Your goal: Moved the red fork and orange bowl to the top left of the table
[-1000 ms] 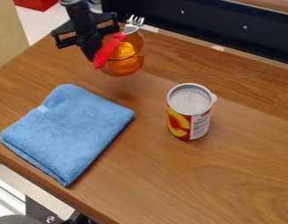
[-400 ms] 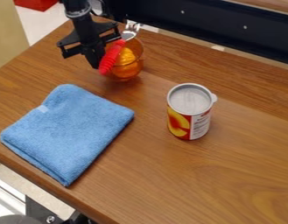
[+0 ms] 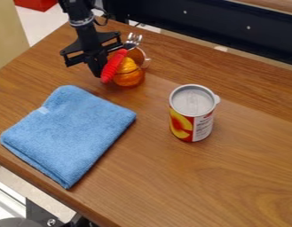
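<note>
Well, taking the view as a clock face, the black two-finger gripper point(image 3: 100, 71) hangs down near 11 o'clock, over the brown wood-grain table point(image 3: 225, 181). I can't tell whether its claw is spread, pressed together or pinching anything; the red handle crowds right up against its tip.

That handle belongs to the fork with a red ribbed grip and silvery metal tines point(image 3: 112, 67). It lies at a slant between the gripper and the translucent orange bowl point(image 3: 129, 79), its tines pointing toward 1 o'clock and its handle end toward 7. The handle overlaps the near-gripper side of the bowl, which sits between 11 and 12 o'clock, over the table's upper-left part. Whether the bowl touches the wood is hard to say.

Out at 3 o'clock, a white-and-red can with fruit pictures and a silvery top point(image 3: 192, 126) stands upright, a small tab at its rim. Between 8 and 9 o'clock lies a folded blue cloth towel point(image 3: 68, 133), flat, with a pale tag on its 10 o'clock side. A long black panel point(image 3: 213, 26) runs past the table from 12 to 2 o'clock, and a red object point(image 3: 35, 3) shows at the 11 o'clock edge.
</note>
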`<state>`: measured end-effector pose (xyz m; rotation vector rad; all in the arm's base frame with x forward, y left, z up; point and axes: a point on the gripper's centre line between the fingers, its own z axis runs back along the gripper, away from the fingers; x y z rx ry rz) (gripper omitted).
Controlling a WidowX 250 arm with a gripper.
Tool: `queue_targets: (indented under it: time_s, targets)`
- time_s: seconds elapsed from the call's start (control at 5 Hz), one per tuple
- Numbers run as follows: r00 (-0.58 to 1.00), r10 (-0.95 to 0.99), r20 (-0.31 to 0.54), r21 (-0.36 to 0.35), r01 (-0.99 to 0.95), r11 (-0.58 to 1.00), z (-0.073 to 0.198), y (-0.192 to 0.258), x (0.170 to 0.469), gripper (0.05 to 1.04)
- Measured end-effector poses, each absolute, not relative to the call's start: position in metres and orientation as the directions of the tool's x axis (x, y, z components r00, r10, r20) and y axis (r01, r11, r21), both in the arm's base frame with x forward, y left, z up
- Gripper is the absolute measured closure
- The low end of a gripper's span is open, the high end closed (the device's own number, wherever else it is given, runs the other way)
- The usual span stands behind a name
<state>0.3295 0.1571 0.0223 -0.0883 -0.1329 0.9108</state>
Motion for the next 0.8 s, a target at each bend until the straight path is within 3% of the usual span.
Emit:
queue_targets:
  time_s: [0.2,0.4,0.8]
  targets:
    - [0.611,0.791,0.040,-0.140,-0.780,0.610,0.0230,0.1577,0.3313,1.004]
    - [0.615,0.788,0.011,-0.138,-0.780,0.610,0.0287,0.1587,0.3322,0.859]
    - [0.601,0.799,0.008,-0.106,-0.794,0.599,0.0284,0.1585,0.3300,0.330]
